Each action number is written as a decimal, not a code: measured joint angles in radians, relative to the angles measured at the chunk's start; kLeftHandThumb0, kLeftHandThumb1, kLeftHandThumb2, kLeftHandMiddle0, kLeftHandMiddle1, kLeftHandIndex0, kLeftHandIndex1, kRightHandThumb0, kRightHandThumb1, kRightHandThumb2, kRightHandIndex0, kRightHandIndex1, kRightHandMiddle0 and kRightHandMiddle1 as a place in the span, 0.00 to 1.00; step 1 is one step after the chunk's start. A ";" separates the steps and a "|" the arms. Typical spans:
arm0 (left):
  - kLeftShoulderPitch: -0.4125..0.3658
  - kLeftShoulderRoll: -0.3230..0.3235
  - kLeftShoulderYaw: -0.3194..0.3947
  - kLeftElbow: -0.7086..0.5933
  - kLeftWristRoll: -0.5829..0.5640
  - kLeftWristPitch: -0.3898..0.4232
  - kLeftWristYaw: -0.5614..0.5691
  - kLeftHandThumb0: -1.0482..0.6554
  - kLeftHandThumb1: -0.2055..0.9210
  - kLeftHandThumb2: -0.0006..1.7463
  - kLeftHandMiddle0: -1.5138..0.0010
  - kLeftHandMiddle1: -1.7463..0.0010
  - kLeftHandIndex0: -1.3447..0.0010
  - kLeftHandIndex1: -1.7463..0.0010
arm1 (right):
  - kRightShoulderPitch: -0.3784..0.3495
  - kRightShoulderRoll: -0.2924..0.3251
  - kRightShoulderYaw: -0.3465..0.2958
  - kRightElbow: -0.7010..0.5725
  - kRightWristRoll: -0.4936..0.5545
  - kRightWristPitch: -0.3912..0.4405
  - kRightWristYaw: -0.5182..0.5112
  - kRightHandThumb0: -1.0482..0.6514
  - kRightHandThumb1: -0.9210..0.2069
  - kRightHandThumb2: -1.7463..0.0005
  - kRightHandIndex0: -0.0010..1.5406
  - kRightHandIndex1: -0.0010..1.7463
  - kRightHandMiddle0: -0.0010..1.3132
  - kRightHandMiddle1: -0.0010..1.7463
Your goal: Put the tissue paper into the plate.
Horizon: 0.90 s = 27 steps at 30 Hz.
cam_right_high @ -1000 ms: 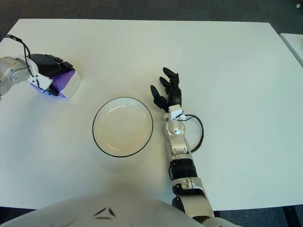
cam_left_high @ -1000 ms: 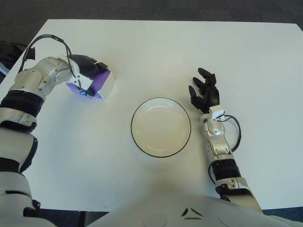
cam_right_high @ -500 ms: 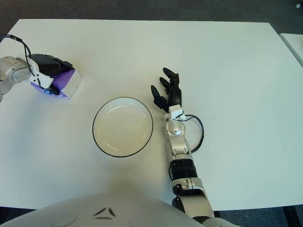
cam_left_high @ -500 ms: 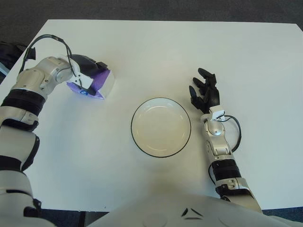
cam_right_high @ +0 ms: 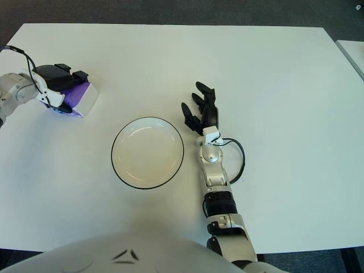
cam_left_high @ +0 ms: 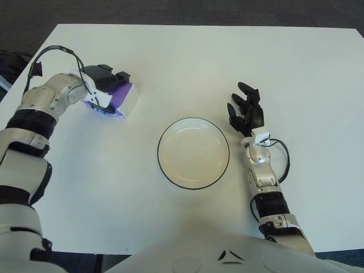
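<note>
The tissue paper is a small purple and white pack (cam_left_high: 126, 98) at the table's far left. My left hand (cam_left_high: 106, 84) lies over it from the left, black fingers (cam_left_high: 109, 72) curled across its top and the thumb under its near edge, closing on it as it rests on the table. The white plate with a dark rim (cam_left_high: 193, 119) stands at the middle of the table, to the right of and nearer than the pack, with nothing in it. My right hand (cam_left_high: 245, 108) rests on the table just right of the plate, fingers spread and holding nothing.
The white table (cam_left_high: 307, 74) has its far edge at the top, with dark floor beyond. A black cable (cam_left_high: 57, 50) loops above my left wrist. My right forearm (cam_left_high: 263, 182) lies along the plate's right side.
My left hand has shifted slightly farther and turned on the tissue pack, so more of the pack's white side shows. The right hand and the plate have not moved.
</note>
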 measured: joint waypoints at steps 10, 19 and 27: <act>-0.004 -0.023 -0.023 0.116 0.018 -0.034 0.255 0.36 0.58 0.64 0.45 0.00 0.62 0.02 | 0.000 -0.003 -0.004 0.000 0.002 0.000 0.008 0.32 0.03 0.71 0.22 0.28 0.00 0.45; -0.012 -0.040 -0.047 0.164 0.025 -0.033 0.357 0.35 0.51 0.71 0.37 0.00 0.58 0.00 | -0.001 -0.004 -0.007 0.000 0.006 -0.001 0.009 0.32 0.03 0.70 0.22 0.29 0.00 0.46; -0.033 -0.064 -0.082 0.205 0.048 0.000 0.426 0.34 0.48 0.74 0.32 0.00 0.56 0.00 | -0.001 -0.006 -0.007 0.000 0.006 -0.001 0.011 0.31 0.03 0.70 0.21 0.29 0.00 0.45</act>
